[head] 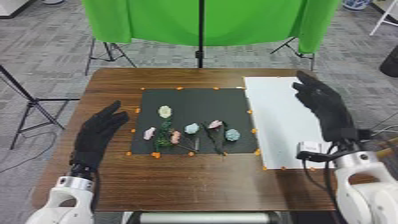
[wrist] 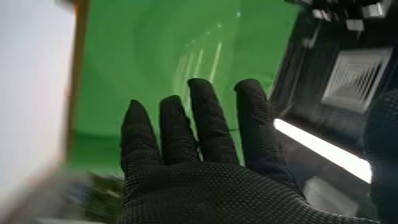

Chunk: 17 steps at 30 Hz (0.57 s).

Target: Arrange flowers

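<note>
Left side of the wooden table (head: 133, 185), my left hand (head: 92, 135), fingers straight, narrow, then black mat (head: 200, 97), pink, cream and blue flowers (head: 192, 128) lying on it, white sheet (head: 271, 120), my right hand (head: 329, 109) near its right edge, fingers straight, spread.

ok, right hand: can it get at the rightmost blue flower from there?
Probably yes. The right hand is open at the white sheet's right edge; only that flat sheet lies between it and the blue flower, whose right side looks free.
</note>
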### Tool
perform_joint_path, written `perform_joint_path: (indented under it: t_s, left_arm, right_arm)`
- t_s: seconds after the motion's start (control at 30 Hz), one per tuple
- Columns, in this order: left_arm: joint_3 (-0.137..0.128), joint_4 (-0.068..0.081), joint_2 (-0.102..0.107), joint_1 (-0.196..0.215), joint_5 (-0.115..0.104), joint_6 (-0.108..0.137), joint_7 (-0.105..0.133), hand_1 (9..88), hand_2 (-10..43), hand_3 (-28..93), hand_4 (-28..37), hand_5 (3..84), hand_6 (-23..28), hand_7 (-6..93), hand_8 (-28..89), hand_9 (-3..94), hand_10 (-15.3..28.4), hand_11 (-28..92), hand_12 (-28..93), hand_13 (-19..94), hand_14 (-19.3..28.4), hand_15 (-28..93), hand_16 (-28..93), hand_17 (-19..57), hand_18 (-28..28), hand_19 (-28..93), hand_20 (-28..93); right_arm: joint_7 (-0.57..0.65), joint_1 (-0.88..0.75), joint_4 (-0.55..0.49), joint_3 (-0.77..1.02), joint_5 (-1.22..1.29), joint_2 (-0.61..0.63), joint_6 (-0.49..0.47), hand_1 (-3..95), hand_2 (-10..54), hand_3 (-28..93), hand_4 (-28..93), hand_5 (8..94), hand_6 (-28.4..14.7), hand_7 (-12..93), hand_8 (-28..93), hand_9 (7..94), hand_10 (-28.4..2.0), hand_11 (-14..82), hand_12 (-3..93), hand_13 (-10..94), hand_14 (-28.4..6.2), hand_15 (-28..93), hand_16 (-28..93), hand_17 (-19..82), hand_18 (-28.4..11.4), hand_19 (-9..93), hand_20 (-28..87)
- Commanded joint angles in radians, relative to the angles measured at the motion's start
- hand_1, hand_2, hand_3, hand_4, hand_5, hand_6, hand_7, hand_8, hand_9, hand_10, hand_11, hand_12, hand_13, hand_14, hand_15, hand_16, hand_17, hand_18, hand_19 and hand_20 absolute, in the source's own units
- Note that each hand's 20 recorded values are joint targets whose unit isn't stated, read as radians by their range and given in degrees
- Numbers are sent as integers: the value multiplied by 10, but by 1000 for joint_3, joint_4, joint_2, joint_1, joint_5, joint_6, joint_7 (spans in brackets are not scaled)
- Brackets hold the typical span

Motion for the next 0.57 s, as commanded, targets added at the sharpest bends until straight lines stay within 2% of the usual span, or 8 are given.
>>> perform_joint_path:
  t_s: [0.03,0.13,0.17,0.23,0.27,0.33,0.43,0.57]
  left_arm:
    - [-16,-23,-11,34,14,-25,-9,194,-33,655,-248,425,44,57,-44,432,138,139,151,327,171,101,66,31,140,21,180]
    - [-12,-27,-11,35,14,-14,20,195,-32,653,-247,425,44,57,-43,432,138,139,151,327,171,101,66,29,143,22,180]
    - [0,-25,-9,33,8,12,52,194,-33,653,-246,425,44,57,-43,432,138,140,151,327,172,101,67,30,143,22,179]
    - [24,-18,-8,24,-28,59,106,196,-34,656,-246,431,44,62,-42,440,138,146,153,333,171,104,67,36,149,26,178]
    - [28,-20,-10,23,-48,70,116,198,-35,657,-245,434,45,63,-42,444,138,149,153,338,170,106,67,43,151,29,179]
    - [36,-20,-8,20,-58,87,134,201,-37,661,-246,441,46,67,-43,450,140,155,154,348,168,109,65,63,150,37,183]
    - [33,-23,-10,28,-52,79,132,203,-39,666,-249,447,47,74,-45,455,140,162,151,356,167,118,63,77,151,44,193]
    - [42,-12,-12,18,-77,65,159,205,-40,671,-248,448,47,76,-46,458,141,166,149,361,166,121,58,88,151,41,196]
  right_arm:
    - [-24,-54,8,-58,169,-53,25,48,22,732,-155,334,21,58,-72,355,-123,28,106,226,-89,28,101,135,-118,0,243]
    - [-25,-49,7,-60,153,-51,36,48,24,732,-156,332,21,58,-74,360,-109,30,103,221,-81,29,92,131,-116,1,240]
    - [-29,-49,6,-62,152,-52,42,49,26,732,-155,332,21,59,-73,360,-108,30,102,220,-78,29,90,130,-115,1,239]
    - [-32,-45,9,-64,158,-51,48,49,27,733,-155,335,21,63,-74,360,-106,30,99,219,-77,32,83,130,-112,1,237]
    - [-33,-45,10,-64,157,-53,51,50,29,732,-156,336,20,65,-74,359,-106,31,99,219,-77,33,81,130,-112,2,237]
    - [-32,-42,13,-68,162,-55,52,50,30,732,-156,339,19,67,-76,360,-106,32,99,220,-76,38,75,131,-110,3,237]
    - [-24,-47,15,-71,164,-55,44,50,31,733,-156,349,16,70,-77,364,-108,34,100,224,-77,43,72,133,-110,4,238]
    - [-20,-53,14,-73,155,-64,40,53,35,733,-155,359,13,73,-77,367,-111,35,101,228,-79,52,66,137,-111,5,240]
